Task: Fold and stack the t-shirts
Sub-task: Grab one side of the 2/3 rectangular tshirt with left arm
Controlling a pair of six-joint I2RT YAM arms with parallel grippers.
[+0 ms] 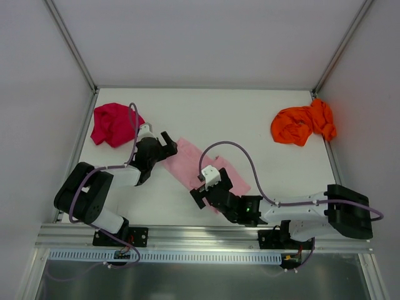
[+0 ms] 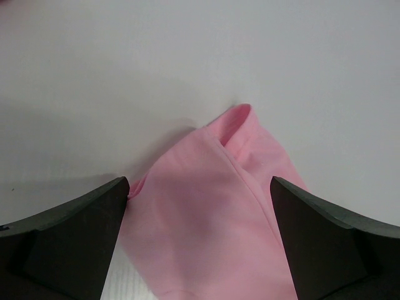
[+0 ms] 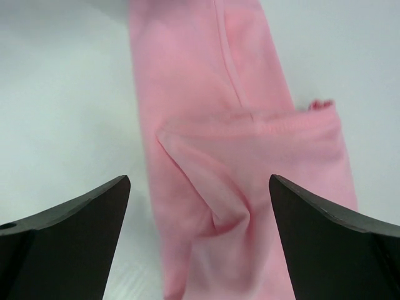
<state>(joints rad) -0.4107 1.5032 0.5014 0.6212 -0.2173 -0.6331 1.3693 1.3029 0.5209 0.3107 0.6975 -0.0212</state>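
left arm point(image 1: 84, 190) angled forward-right, jaws wide apart; right arm point(image 1: 300, 212) stretched leftward, jaws wide apart

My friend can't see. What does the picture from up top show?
A pink t-shirt lies in a long strip mid-table, with the left hand and right hand open at its two ends. A magenta t-shirt lies crumpled at far left, an orange t-shirt at far right.

Top view: bright, even, diffuse light from overhead. White bench point(image 1: 250, 119) is near blown out, no hard glare. Shadows are soft and sit tight under the left arm point(image 1: 87, 194). Focus is sharp throughout.
Wrist views: pink shirt point(image 2: 206, 212) is fairly sharp mid-frame, softer at the bottom edge. Left end effector's fingers point(image 2: 62, 244) are dark and blurred. Soft grey shadow on the bench left of the shirt.
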